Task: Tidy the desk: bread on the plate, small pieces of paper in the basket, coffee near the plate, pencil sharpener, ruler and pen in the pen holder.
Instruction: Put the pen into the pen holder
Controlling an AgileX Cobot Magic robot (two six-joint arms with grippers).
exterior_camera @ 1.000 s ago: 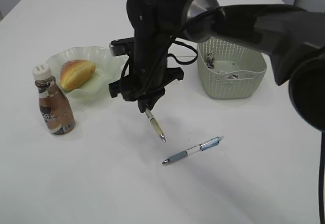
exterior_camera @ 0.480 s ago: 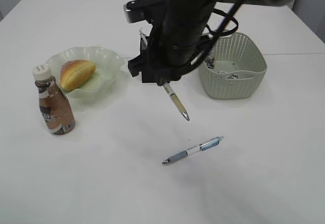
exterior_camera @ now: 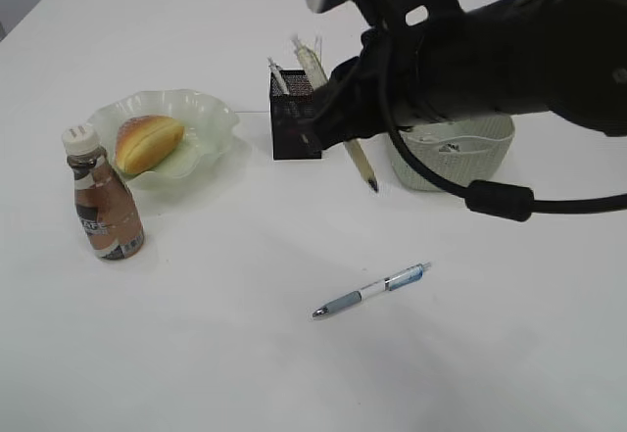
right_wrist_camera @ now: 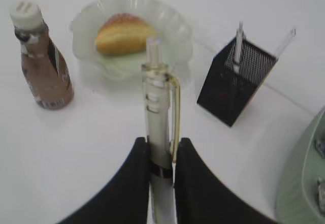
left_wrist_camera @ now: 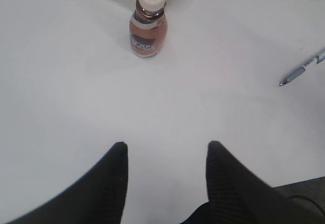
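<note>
Black fingers of our left hand (left_wrist_camera: 165, 183) stand apart over bare counter (exterior_camera: 196, 354). Further right, our right hand (right_wrist_camera: 162, 155) clamps the pen (exterior_camera: 359, 165); we should upend it squarely above the pen holder (exterior_camera: 294, 128) before lowering.

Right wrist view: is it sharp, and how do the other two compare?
Right wrist view: soft throughout, held pen and pen holder blurry. Exterior view: crisp table items, arm smeared. Left wrist view: coffee bottle readable, pincer fingers soft.
</note>
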